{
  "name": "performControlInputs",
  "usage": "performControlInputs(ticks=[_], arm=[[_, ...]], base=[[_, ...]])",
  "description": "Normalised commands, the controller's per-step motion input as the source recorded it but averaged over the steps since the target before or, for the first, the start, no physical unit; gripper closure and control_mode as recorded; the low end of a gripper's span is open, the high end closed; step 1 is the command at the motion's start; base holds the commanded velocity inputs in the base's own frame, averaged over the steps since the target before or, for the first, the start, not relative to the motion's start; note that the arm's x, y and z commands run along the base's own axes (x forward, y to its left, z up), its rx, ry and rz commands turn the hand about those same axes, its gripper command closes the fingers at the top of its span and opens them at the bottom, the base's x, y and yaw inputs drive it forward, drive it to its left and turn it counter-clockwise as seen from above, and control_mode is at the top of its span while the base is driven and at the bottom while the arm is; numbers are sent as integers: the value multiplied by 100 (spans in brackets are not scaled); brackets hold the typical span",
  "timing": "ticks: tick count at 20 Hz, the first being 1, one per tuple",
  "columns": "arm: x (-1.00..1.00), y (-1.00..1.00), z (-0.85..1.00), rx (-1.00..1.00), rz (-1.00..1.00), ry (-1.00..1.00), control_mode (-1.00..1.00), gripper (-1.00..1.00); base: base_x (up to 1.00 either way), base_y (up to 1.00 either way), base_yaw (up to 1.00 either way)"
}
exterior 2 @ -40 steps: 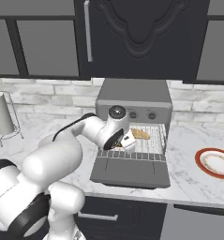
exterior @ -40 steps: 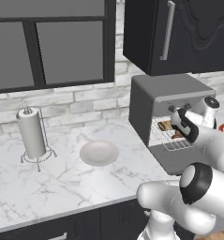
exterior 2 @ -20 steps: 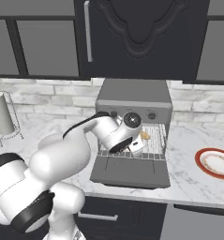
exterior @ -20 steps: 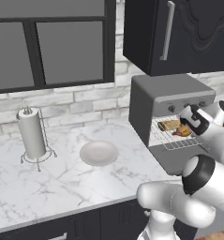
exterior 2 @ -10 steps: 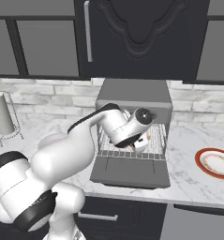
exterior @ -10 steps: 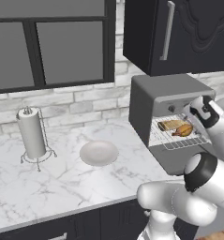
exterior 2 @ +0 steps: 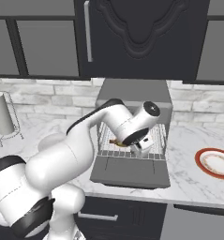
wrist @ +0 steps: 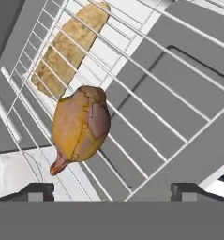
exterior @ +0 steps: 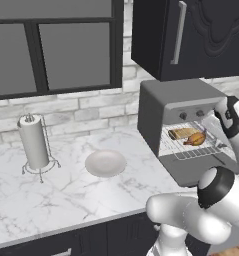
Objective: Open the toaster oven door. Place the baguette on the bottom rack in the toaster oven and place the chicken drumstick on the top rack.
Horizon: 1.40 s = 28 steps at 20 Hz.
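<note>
The grey toaster oven (exterior: 171, 97) stands with its door (exterior: 196, 172) folded down flat; the right base view shows the same oven (exterior 2: 132, 91) and door (exterior 2: 130, 171). The glossy chicken drumstick (wrist: 80, 126) lies on the top rack (wrist: 146, 89), thick end up. Under those wires lies the tan baguette (wrist: 66, 47); the bottom rack itself is hard to make out. From the left, the baguette (exterior: 181, 133) and drumstick (exterior: 195, 138) sit side by side in the cavity. My gripper (wrist: 112, 191) is open, just back from the drumstick and holding nothing, and it hovers over the door (exterior 2: 144, 149).
A paper towel holder (exterior: 35, 142) and a white bowl (exterior: 106, 163) stand on the marble counter left of the oven. A red-rimmed plate (exterior 2: 216, 162) lies to the oven's right. The dark wall cabinet (exterior: 191, 35) hangs close above the oven.
The hand carried the drumstick into the oven, let it go on the upper wires and drew back a little. The baguette has stayed put.
</note>
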Motion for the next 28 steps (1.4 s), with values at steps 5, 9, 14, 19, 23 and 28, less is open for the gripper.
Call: performControlInputs(ticks=[5, 9, 14, 19, 23, 28], arm=[[-54, 0, -14, -1, 33, 24, -100, -100], [-50, 2, -47, -10, 23, 12, -100, -100], [-21, 17, -59, -13, 3, 3, -100, -100], [6, 16, -45, -17, 10, -1, -100, -100], [-3, 3, -44, -15, 18, 0, -100, -100], [-2, -7, -41, -3, 6, 0, -100, -100]], base=[[0, 0, 0], [0, 0, 0], [0, 0, 0], [0, 0, 0], [0, 0, 0], [0, 0, 0]])
